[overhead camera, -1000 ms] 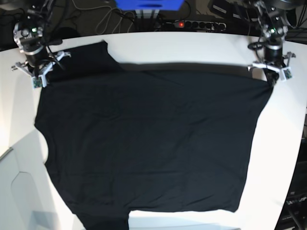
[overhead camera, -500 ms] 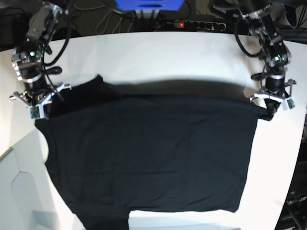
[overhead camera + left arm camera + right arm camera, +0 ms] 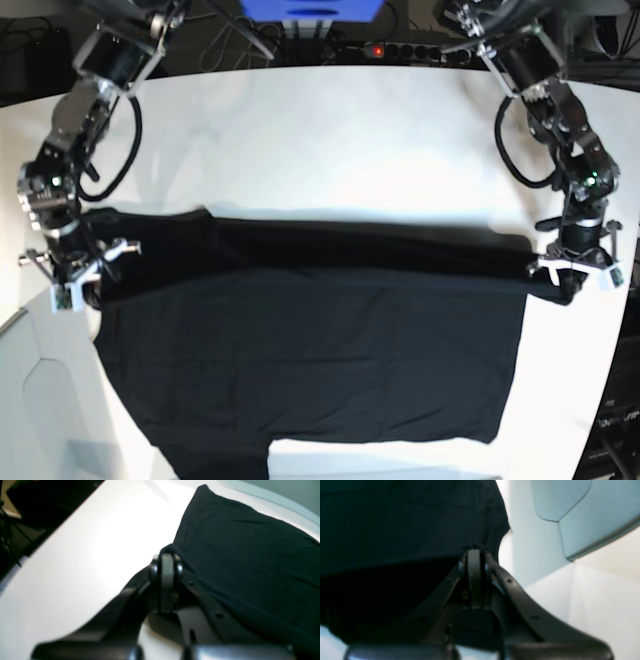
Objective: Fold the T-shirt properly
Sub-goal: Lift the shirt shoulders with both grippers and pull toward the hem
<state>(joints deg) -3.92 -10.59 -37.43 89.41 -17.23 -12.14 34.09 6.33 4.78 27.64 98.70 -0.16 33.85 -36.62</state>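
Observation:
The black T-shirt [image 3: 310,350] lies spread on the white table [image 3: 330,140], its far edge lifted and folded toward the near side. No print or tag shows. My left gripper [image 3: 568,285], at the base view's right, is shut on the shirt's far right corner; in the left wrist view the gripper [image 3: 167,555] pinches a cloth edge [image 3: 237,555]. My right gripper [image 3: 82,292], at the base view's left, is shut on the far left corner; in the right wrist view the gripper [image 3: 475,551] holds dark cloth [image 3: 407,525].
A power strip [image 3: 405,50] and cables lie beyond the table's far edge. A pale grey panel [image 3: 40,400] sits off the near left corner, also in the right wrist view [image 3: 570,507]. The table's right edge runs near my left gripper.
Both grippers have moved toward the near side, dragging the shirt's far edge with them. The fold has grown and more bare table shows at the back.

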